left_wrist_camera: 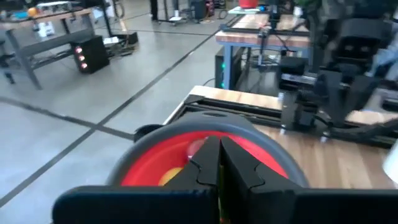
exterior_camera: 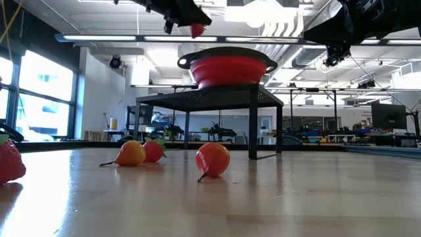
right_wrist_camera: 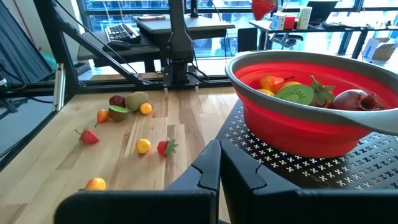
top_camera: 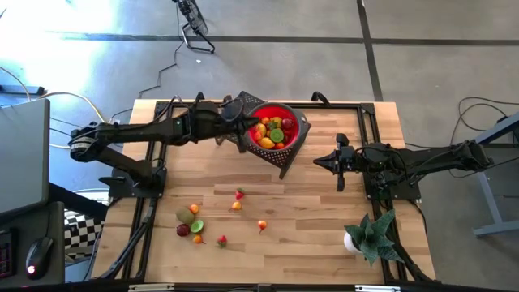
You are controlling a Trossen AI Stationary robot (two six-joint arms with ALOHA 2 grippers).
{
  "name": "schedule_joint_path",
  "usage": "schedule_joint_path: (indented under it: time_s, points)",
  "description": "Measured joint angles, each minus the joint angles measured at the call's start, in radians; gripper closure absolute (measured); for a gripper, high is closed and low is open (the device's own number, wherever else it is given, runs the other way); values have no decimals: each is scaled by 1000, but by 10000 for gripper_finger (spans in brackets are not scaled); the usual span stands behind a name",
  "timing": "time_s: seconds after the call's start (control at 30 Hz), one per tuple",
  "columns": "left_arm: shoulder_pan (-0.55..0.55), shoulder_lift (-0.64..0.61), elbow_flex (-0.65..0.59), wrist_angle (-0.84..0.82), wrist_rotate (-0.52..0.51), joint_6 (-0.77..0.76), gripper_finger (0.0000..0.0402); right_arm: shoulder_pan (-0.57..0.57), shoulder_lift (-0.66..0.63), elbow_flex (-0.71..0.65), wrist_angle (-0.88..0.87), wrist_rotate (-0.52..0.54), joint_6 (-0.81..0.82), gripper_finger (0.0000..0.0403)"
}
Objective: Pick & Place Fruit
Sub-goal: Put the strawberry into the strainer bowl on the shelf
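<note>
Wooden desk: we see our left gripper [top_camera: 243,116] pinched on a small red fruit [exterior_camera: 197,29] directly above the red collapsible bowl [top_camera: 298,122] (right gripper [top_camera: 318,161] shut, empty).

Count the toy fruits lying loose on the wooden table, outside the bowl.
9 fruits: six clustered toward the table's left side, three scattered near its middle; some may be hidden.

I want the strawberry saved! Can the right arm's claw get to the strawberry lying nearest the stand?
Probably yes. The right claw hangs shut beside the stand, and the strawberry lies on open table with nothing between them. It must open first.
</note>
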Motion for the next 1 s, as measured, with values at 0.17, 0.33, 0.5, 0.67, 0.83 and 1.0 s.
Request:
schedule_joint_path:
  time_s: [0.17,0.33,0.5,0.67,0.83,1.0]
  points:
    - [16,80,46,-6,24,-14,401,0,0,0,0,1,-1,400]
    - [21,202,194,-135,15,1,401,0,0,0,0,3,-2,400]
    - [59,307,359,-300,-10,-13,401,0,3,0,-8,1,-2,401]
    - [80,383,438,-373,-19,-15,401,0,18,0,-12,3,-2,401]
    - [86,402,447,-430,-44,-20,401,0,40,0,-9,4,-2,401]
    - [84,403,446,-503,-87,-24,401,0,55,0,-6,4,-21,401]
